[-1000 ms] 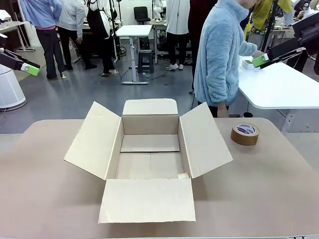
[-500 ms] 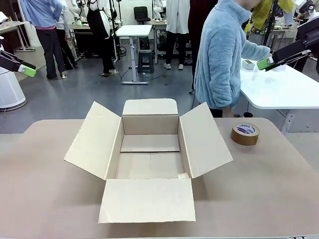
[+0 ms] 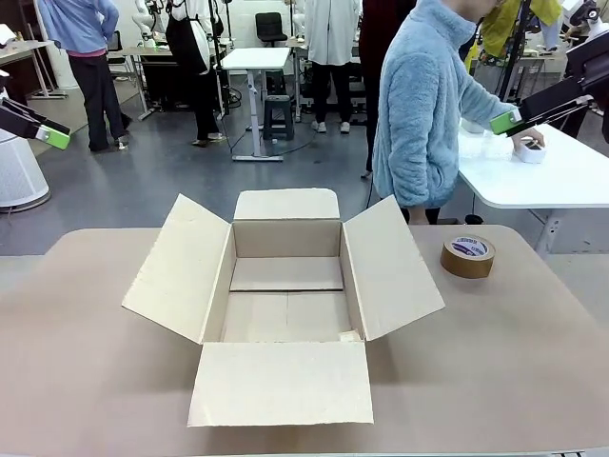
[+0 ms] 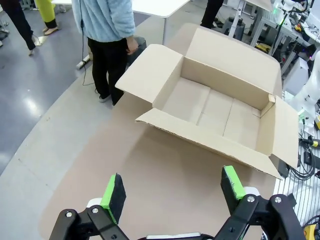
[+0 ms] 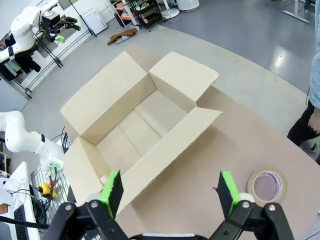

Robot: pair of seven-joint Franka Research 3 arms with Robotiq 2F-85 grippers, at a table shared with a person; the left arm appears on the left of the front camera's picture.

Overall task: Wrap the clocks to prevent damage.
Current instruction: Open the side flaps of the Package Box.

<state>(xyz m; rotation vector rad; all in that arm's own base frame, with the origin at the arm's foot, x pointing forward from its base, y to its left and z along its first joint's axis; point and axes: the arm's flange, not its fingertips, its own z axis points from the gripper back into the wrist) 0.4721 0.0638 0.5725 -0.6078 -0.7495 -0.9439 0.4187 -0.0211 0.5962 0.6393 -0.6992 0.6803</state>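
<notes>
The left gripper point(image 4: 173, 187) at the left and the right gripper point(image 5: 170, 190) at the right both hang open and empty above the table. Far right, on a white table point(image 3: 571, 186), a person's hand point(image 3: 535, 140) rests on a small whitish bundle point(image 3: 529, 153). It is too small to make out, and lies beyond the right gripper.

Whitish clocks bundle point(image 3: 526, 155) on far white table point(image 3: 561, 186)

One open box point(image 3: 285, 295) with four flaps. One tape roll point(image 3: 467, 256). One desk point(image 3: 514, 371). Several people point(image 3: 423, 105) beyond it. Four green-padded fingers point(image 4: 114, 192), two left and two right.
</notes>
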